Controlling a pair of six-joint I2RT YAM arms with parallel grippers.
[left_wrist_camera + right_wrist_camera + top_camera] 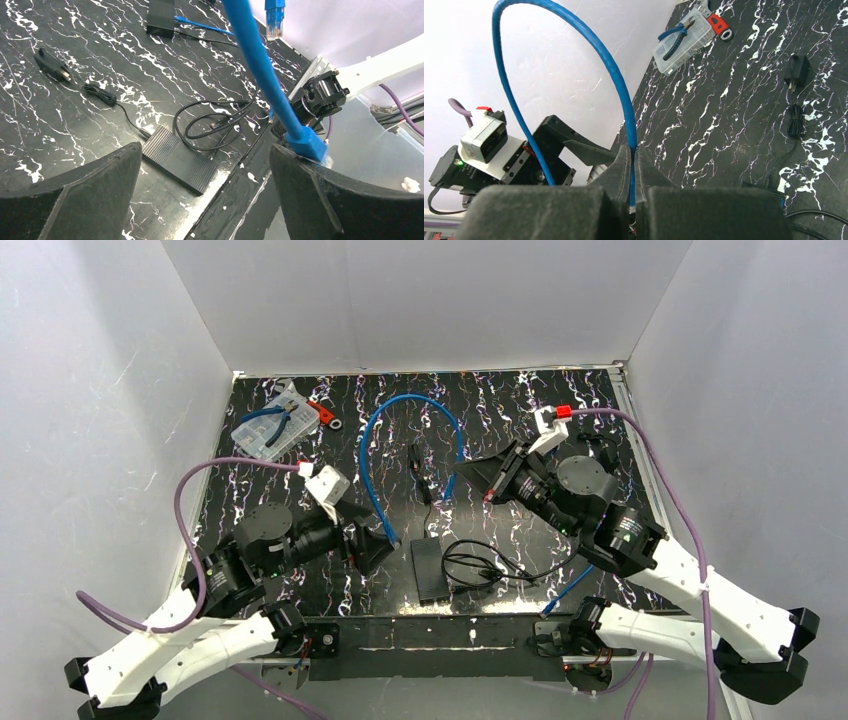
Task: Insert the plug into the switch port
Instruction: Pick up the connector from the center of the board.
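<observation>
A blue cable (410,400) arcs over the table between my two grippers. My right gripper (460,472) is shut on the cable just behind one plug; the cable runs up from between its fingers in the right wrist view (633,155). That plug (274,20) hangs free, high above the table. The other plug (311,145) rests against the outer tip of my left gripper's right finger. My left gripper (205,200) is wide open, with nothing between the jaws. The switch, a ribbed black box (430,568), lies flat near the front edge, below the left gripper (385,545) and to its right.
A black power adapter (416,455) and its coiled cord (475,562) lie beside the switch. A second black box (161,17) with a thin blue lead sits farther off. A clear parts box with pliers (270,428) stands back left. White walls enclose the table.
</observation>
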